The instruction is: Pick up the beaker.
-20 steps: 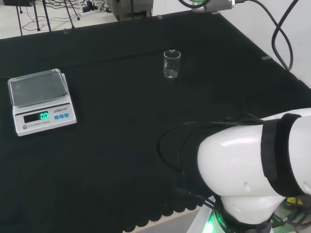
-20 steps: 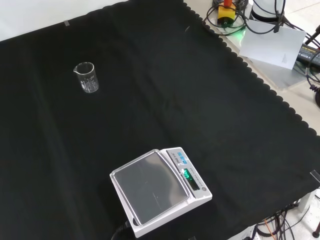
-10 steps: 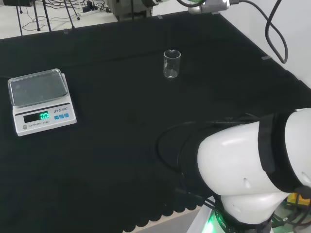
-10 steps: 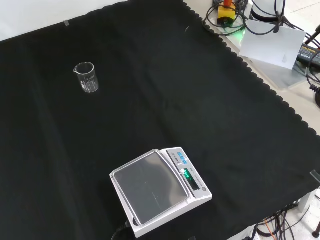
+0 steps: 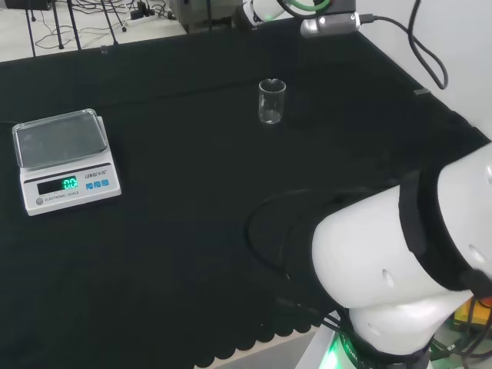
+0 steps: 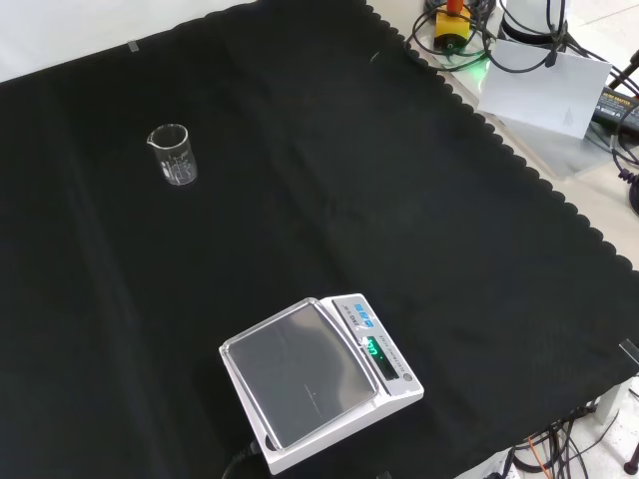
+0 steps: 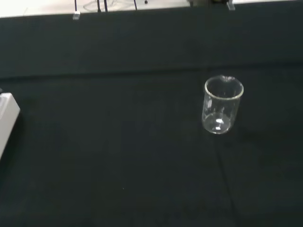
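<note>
Head view: you see the beaker (image 5: 272, 101) upright toward the bench's far edge, the scale (image 5: 64, 160) near the left edge. Front view: beaker (image 6: 173, 154) near the far-left corner, scale (image 6: 318, 378) at the near edge. Wrist view: beaker (image 7: 222, 105) stands alone on the cloth (image 7: 118, 156); the hand's state cannot be told.

beaker (image 7: 222, 105): clear glass | cloth (image 6: 329, 180): matt black | scale (image 6: 318, 381): white plastic

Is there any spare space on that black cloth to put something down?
Plenty. Only the beaker and the scale stand on the black cloth. The wide stretch between them is bare, as is the whole side toward the scalloped edge. Nowhere is crowded.
</note>
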